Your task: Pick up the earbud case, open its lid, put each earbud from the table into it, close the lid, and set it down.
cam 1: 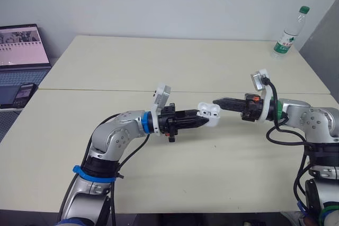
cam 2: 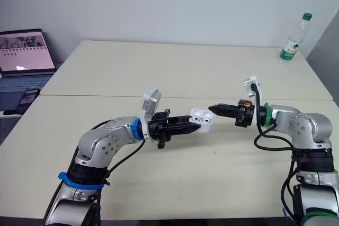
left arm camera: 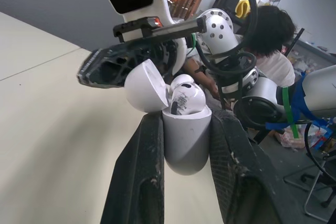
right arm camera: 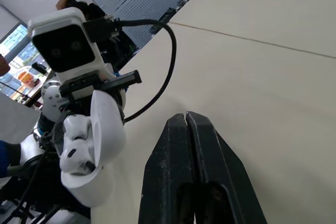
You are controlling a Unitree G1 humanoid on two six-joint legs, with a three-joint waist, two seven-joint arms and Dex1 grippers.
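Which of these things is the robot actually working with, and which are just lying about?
Part of the job:
- earbud case, lid open, held in the left jaws
- earbuds sitting inside it
- right jaws, shut and empty, just beside the case

Just lying about:
- water bottle at the far right of the table
- laptop off to the left

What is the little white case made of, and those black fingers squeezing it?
The small white rounded earbud case looks like smooth, glossy hard plastic: light shines off its open lid. The left pincer has black fingers that look like matte plastic or rubber, scuffed and grainy; which one is unclear.
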